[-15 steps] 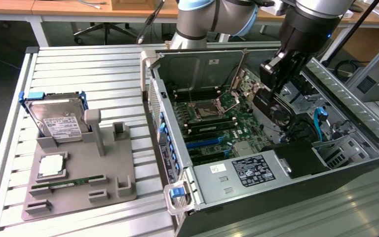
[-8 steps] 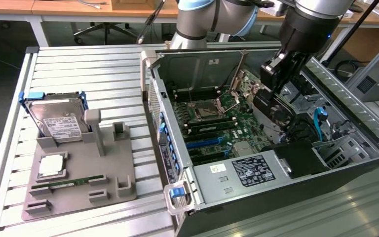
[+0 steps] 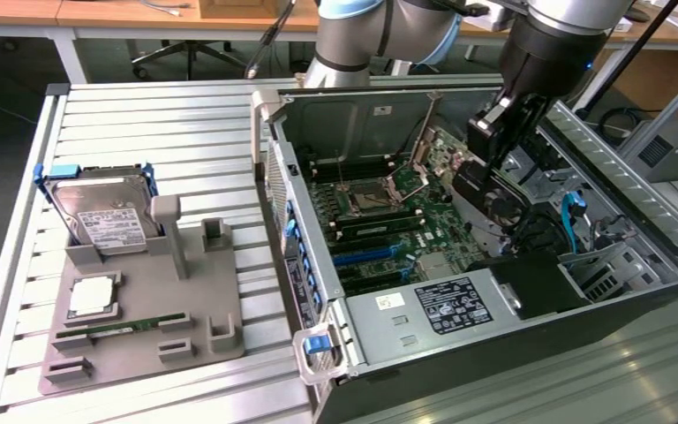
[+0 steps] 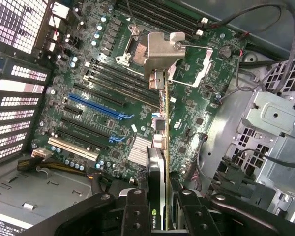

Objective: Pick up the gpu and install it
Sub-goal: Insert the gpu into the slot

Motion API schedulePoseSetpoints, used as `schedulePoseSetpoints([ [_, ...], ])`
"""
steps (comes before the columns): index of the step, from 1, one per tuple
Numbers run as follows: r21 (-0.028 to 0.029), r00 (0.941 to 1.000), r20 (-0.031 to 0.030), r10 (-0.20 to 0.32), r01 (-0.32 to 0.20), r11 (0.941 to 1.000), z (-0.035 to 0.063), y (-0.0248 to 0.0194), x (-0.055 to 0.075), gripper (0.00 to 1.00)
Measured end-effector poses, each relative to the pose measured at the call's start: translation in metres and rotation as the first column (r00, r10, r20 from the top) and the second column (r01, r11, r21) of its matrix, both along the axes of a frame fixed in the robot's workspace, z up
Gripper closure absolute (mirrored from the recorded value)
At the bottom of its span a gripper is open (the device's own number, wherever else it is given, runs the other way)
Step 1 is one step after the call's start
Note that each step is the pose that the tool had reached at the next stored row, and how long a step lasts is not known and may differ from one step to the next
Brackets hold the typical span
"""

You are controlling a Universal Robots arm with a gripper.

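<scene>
One tool (image 4: 160,199) clamps the single gpu (image 4: 156,167) edge-on between its fingers. The card hangs inside the one open computer case (image 3: 315,349), over the motherboard (image 3: 374,230), right of centre in the exterior view. At that view's left, one grey tray (image 3: 204,327) carries one hard drive (image 3: 103,212) and one memory stick (image 3: 127,328) on the slatted metal counter (image 3: 151,115).
</scene>
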State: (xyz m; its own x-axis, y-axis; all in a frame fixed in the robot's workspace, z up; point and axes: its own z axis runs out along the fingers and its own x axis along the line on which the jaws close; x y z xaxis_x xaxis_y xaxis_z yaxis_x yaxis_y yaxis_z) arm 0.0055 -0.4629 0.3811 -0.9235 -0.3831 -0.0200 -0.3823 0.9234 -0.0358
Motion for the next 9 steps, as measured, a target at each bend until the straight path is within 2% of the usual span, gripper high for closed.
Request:
schedulePoseSetpoints([
  [4,-0.0045,0.9997,0.0,0.024,-0.024,0.9997,-0.0007,0.0,0.0001,0.73],
  [9,-0.0075,0.9991,-0.0001,0.043,-0.043,0.9991,-0.0013,0.0,0.0001,0.73],
])
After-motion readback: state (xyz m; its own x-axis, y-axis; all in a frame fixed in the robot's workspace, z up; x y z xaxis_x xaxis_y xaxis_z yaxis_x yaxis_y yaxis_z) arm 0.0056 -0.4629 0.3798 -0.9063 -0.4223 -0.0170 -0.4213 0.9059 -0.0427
